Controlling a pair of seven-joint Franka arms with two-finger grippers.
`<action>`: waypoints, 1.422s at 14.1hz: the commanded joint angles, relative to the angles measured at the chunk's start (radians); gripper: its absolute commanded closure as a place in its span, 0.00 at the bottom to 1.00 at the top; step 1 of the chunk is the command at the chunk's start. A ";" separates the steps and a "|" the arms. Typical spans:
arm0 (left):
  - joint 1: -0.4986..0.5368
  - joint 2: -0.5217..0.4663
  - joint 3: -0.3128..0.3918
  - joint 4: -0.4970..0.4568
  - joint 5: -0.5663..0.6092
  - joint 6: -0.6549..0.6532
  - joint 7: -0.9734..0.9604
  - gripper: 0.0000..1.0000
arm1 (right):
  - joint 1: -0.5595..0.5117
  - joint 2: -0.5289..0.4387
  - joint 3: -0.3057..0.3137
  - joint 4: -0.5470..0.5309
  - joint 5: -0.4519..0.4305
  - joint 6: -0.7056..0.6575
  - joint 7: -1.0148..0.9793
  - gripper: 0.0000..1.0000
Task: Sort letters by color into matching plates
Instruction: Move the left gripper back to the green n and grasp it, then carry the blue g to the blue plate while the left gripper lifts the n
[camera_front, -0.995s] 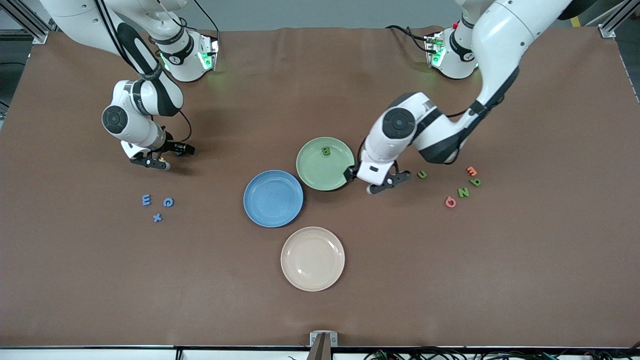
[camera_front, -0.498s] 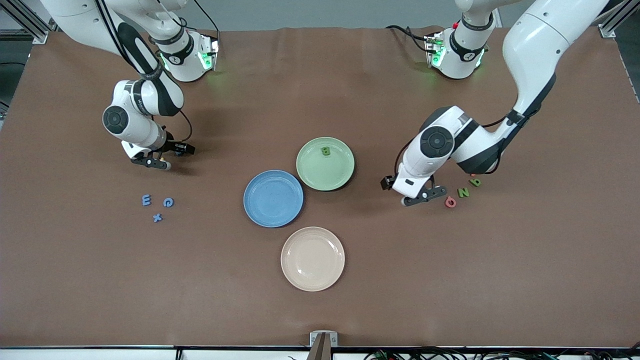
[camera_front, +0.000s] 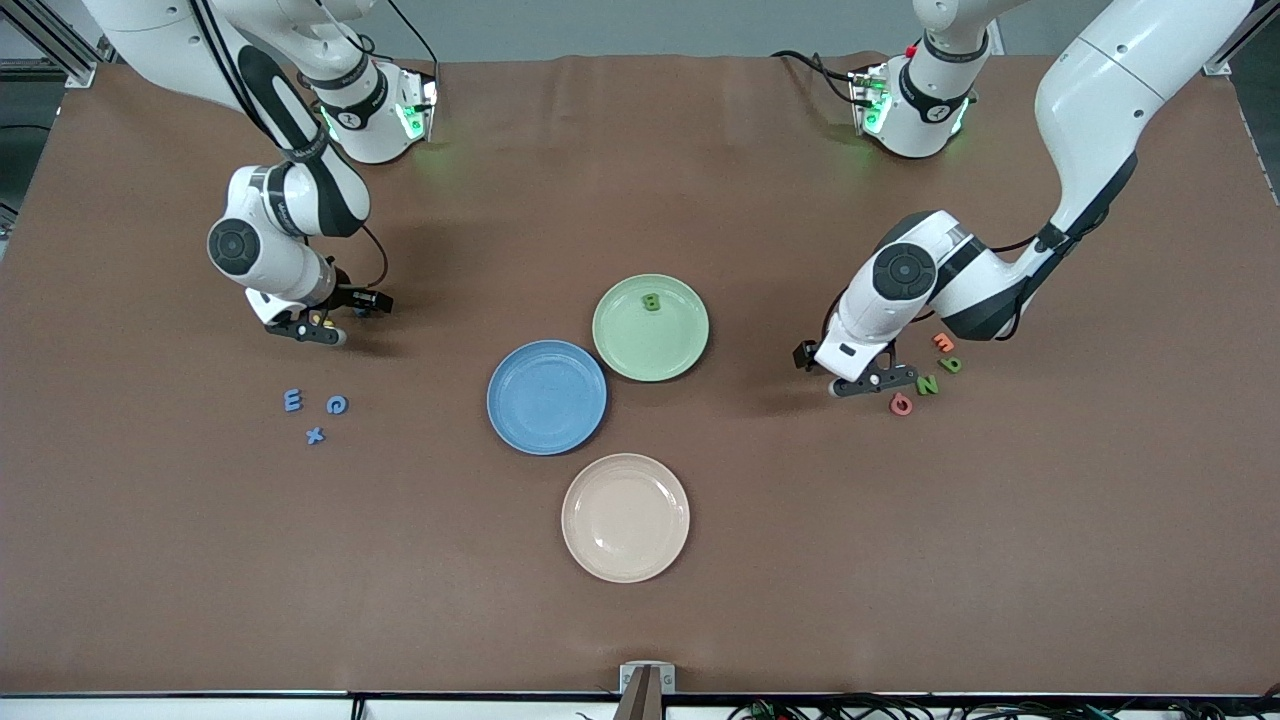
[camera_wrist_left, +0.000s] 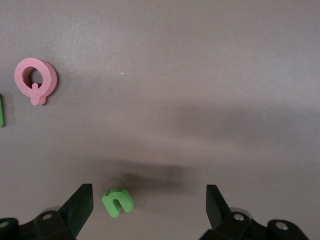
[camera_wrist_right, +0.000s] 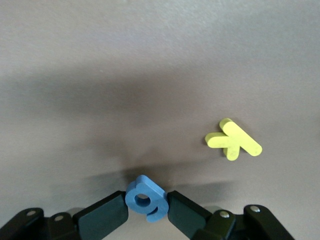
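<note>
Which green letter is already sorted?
The green B, the only letter lying in the green plate; the other green letters sit on the table toward the left arm's end.

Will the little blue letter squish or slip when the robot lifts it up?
The blue letter looks like thick foam, so it probably gives a little under the right pincer, which is shut on it. It seems tiny and light, so lifting should be easy. Being pinched only at its edges, it might twist or slip.
</note>
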 joint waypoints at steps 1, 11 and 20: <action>0.049 -0.026 -0.015 -0.069 0.067 0.048 0.009 0.01 | 0.009 0.021 0.001 0.108 -0.002 -0.124 0.016 0.78; 0.082 -0.025 -0.015 -0.134 0.084 0.102 0.009 0.11 | 0.130 0.225 0.002 0.652 0.005 -0.438 0.175 0.80; 0.101 -0.006 -0.014 -0.134 0.141 0.140 0.003 0.59 | 0.381 0.468 0.002 1.032 0.110 -0.455 0.617 0.80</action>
